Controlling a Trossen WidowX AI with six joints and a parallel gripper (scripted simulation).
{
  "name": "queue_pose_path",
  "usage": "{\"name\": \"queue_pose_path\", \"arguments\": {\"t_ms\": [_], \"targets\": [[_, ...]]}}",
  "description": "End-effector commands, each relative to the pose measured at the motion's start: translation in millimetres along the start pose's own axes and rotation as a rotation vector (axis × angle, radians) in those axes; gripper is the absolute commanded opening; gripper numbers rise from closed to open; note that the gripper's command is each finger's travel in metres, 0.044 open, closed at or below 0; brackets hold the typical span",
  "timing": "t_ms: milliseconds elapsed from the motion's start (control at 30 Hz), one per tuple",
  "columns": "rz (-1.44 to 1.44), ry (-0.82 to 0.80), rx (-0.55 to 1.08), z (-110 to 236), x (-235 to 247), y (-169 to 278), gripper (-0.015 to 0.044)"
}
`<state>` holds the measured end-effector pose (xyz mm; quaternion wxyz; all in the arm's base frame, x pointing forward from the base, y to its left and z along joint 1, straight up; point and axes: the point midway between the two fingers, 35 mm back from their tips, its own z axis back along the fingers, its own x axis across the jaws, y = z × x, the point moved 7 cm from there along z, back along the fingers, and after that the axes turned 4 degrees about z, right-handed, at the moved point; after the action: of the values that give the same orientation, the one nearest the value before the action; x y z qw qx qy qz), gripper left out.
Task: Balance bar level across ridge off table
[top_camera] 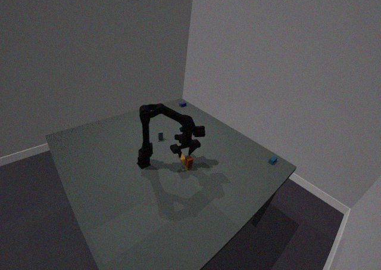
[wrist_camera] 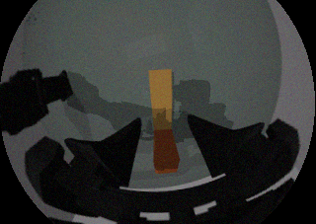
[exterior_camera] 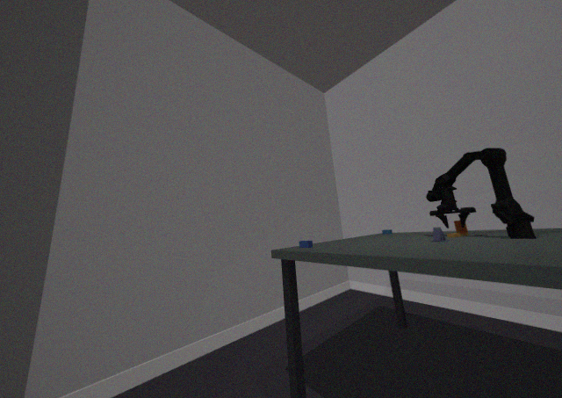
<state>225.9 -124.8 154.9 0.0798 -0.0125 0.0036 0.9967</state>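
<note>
The bar (top_camera: 186, 161) (exterior_camera: 458, 229) (wrist_camera: 161, 120) lies on the green table (top_camera: 116, 205) (exterior_camera: 408, 254). It is yellow, with a taller orange block at one end. My gripper (top_camera: 184, 151) (exterior_camera: 454, 221) (wrist_camera: 165, 119) is open and empty, pointing down just above the bar. In the wrist view its two dark fingers stand on either side of the bar's orange block, not touching it. The ridge, a small grey-blue wedge (top_camera: 161, 136) (exterior_camera: 437, 234), stands on the table apart from the bar, beyond its yellow end.
The arm's base (top_camera: 143, 159) (exterior_camera: 517, 226) stands on the table close to the bar. Two small blue blocks sit at the table's corners: one (top_camera: 183, 104) (exterior_camera: 386, 231) by the walls' corner, one (top_camera: 272, 160) (exterior_camera: 305, 243) at the edge.
</note>
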Motion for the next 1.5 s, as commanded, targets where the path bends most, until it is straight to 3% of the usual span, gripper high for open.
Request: {"name": "queue_pose_path", "arguments": {"t_ms": [0, 700, 1200, 1467], "targets": [[0.005, -0.002, 0.003, -13, 2, 0, 0.0315], [0.005, -0.002, 0.003, -38, 2, 0, 0.0315], [0.005, -0.002, 0.003, -39, 2, 0, 0.0315], [0.000, -0.002, -0.001, -38, 2, -1, 0.0125]]}}
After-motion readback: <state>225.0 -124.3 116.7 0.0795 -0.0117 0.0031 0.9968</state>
